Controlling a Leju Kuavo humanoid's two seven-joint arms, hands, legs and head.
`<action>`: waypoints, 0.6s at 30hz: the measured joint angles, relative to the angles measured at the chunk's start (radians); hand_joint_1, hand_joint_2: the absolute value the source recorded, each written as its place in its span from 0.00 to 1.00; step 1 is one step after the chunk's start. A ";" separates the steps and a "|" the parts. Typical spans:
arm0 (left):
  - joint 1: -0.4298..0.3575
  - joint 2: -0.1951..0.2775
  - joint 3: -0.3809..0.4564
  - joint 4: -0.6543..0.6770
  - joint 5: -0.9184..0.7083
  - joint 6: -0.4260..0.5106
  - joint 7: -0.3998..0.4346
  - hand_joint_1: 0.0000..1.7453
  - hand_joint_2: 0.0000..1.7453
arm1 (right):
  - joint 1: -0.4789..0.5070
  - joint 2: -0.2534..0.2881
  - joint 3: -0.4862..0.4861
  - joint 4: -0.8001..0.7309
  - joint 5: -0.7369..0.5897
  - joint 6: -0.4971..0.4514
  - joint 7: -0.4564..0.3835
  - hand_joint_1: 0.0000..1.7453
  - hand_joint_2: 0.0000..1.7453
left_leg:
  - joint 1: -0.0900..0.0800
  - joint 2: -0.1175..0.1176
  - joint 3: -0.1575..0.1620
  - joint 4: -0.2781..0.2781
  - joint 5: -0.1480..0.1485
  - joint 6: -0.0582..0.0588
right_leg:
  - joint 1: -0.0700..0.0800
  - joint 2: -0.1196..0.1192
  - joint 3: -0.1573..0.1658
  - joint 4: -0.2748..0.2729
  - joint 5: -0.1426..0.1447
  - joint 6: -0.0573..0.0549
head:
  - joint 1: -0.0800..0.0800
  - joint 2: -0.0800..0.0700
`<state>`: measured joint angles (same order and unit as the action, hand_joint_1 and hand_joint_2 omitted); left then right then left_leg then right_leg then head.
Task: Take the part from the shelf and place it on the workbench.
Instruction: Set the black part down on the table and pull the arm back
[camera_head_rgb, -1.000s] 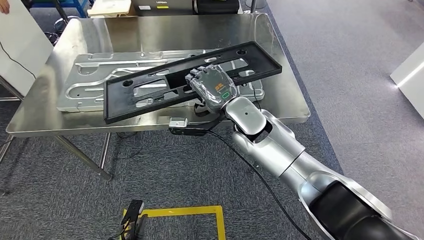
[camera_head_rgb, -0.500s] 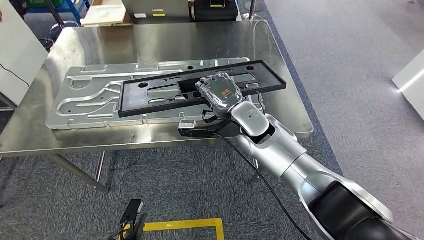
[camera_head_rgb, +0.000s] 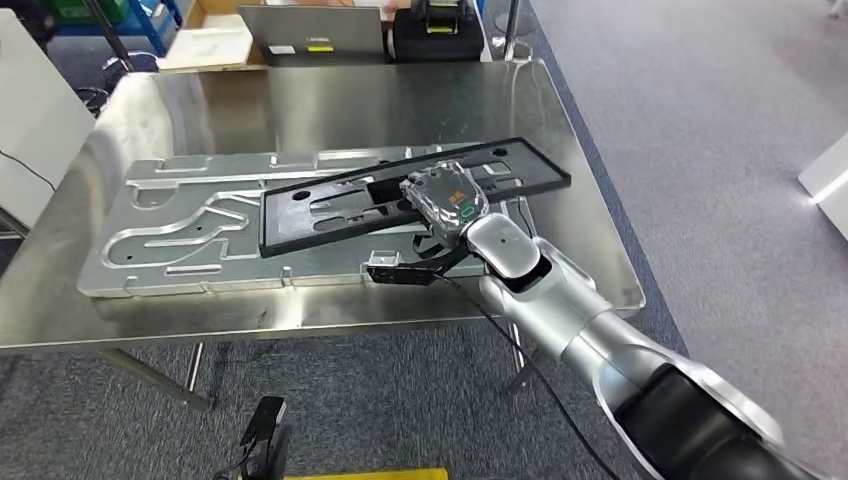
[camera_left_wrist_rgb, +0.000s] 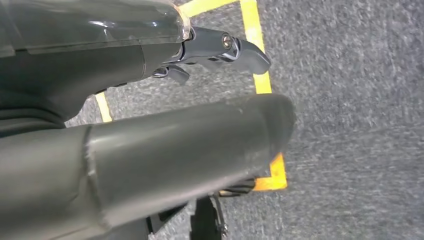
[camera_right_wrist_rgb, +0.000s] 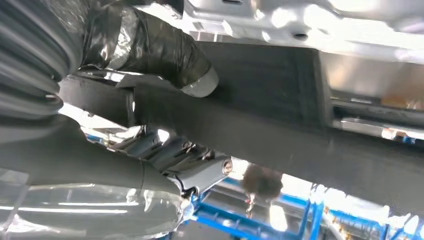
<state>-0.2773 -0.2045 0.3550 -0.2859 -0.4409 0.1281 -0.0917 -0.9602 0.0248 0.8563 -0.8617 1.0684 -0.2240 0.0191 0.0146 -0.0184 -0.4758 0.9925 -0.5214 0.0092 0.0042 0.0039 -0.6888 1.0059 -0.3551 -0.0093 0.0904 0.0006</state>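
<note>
In the head view my right hand (camera_head_rgb: 445, 195) grips the long black flat part (camera_head_rgb: 330, 205) near its middle. The part has several cut-outs and lies low and nearly level over a silver stamped metal panel (camera_head_rgb: 170, 235) on the steel workbench (camera_head_rgb: 300, 90). I cannot tell whether the part touches the panel. The right wrist view shows my taped thumb (camera_right_wrist_rgb: 165, 50) pressed against the black part (camera_right_wrist_rgb: 280, 135), with the fingers on its other side. My left hand (camera_left_wrist_rgb: 150, 145) hangs over grey carpet, fingers apart and holding nothing.
A grey box (camera_head_rgb: 310, 30), a black case (camera_head_rgb: 435, 28) and a pale tray (camera_head_rgb: 205, 45) stand beyond the bench's far edge. A white board (camera_head_rgb: 40, 110) leans at the left. Yellow tape (camera_left_wrist_rgb: 255, 45) lies on the carpet.
The camera has moved closer to the bench. My right hand has carried the black part farther in over the silver panel and brought it from a tilt down to nearly level.
</note>
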 joint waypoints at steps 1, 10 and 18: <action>-0.002 0.000 -0.003 0.000 0.000 0.001 0.000 0.00 0.00 | -0.001 0.004 0.001 0.006 0.001 0.000 -0.002 1.00 1.00 | 0.000 0.001 0.002 0.007 0.002 -0.006 | -0.001 0.001 0.012 -0.005 -0.005 -0.008 | 0.000 0.000; 0.000 -0.001 -0.010 0.000 0.009 0.012 0.000 0.00 0.00 | 0.003 0.025 0.007 0.056 -0.001 0.001 -0.010 1.00 1.00 | 0.002 0.011 -0.219 0.213 -0.051 -0.022 | -0.001 0.008 0.134 -0.018 -0.095 -0.031 | 0.000 0.000; -0.001 -0.002 -0.025 -0.001 0.020 0.036 0.008 0.00 0.75 | 0.002 0.043 0.009 0.096 -0.005 0.008 -0.007 0.25 0.25 | -0.007 0.010 -0.205 0.009 0.172 0.023 | 0.001 0.011 0.164 0.022 -0.182 0.010 | 0.000 0.000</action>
<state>-0.2783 -0.2061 0.3298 -0.2873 -0.4206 0.1643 -0.0838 -0.9578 0.0673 0.8650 -0.7661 1.0631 -0.2159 0.0117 0.0076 -0.0084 -0.6812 1.0015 -0.3491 0.0318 0.0055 0.0153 -0.5253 1.0275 -0.5375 0.0005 0.0901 0.0006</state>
